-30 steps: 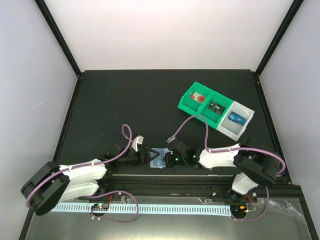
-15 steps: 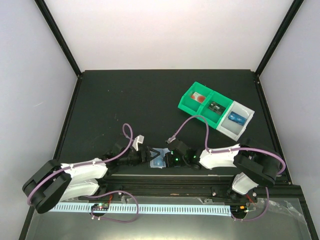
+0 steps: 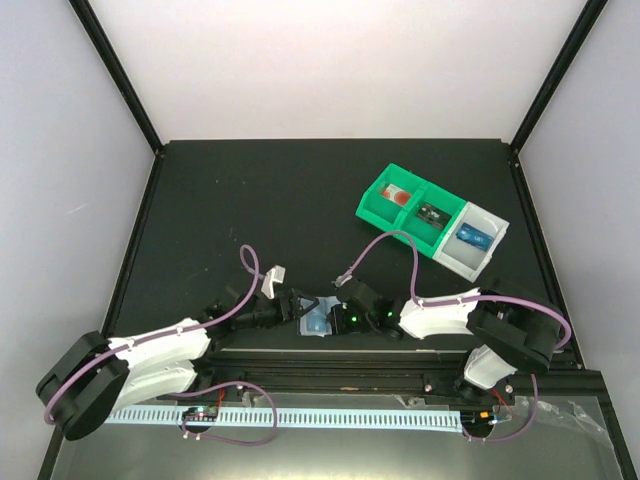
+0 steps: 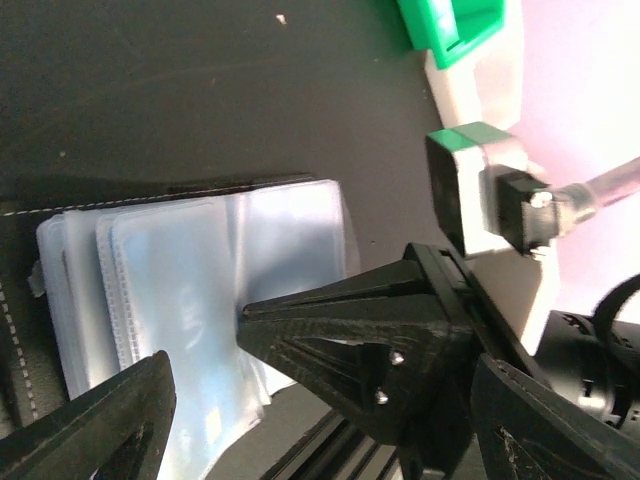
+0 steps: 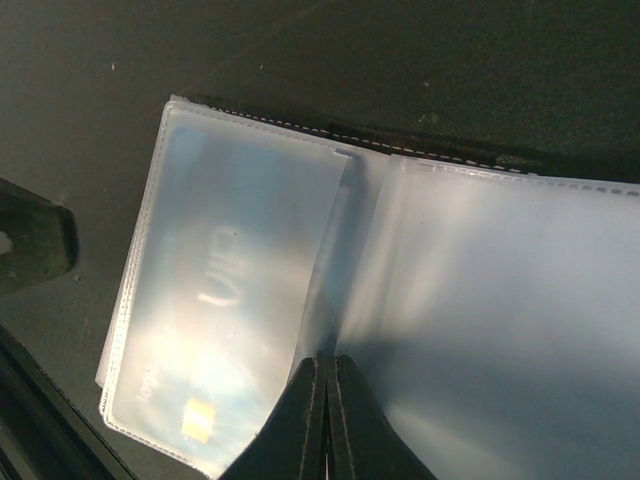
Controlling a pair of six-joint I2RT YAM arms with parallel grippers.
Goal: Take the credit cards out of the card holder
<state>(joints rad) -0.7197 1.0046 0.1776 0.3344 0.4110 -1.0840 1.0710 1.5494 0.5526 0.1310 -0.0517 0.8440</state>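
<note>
The card holder lies open near the table's front edge, between both grippers. In the right wrist view its pale translucent sleeves fill the frame, and a blue credit card with white markings and a yellow chip sits inside the left sleeve. My right gripper is shut at the holder's centre fold, and a sleeve edge runs into its tip. My left gripper is wide open, with one finger over the holder and the other beyond the right gripper. Another blue card lies in the tray.
A green-and-grey compartment tray stands at the back right, holding a red-and-white item and a dark green item. A metal rail runs along the front edge just below the holder.
My left gripper has risen slightly and its jaws have stayed wide open. The right gripper and the holder have stayed put.
</note>
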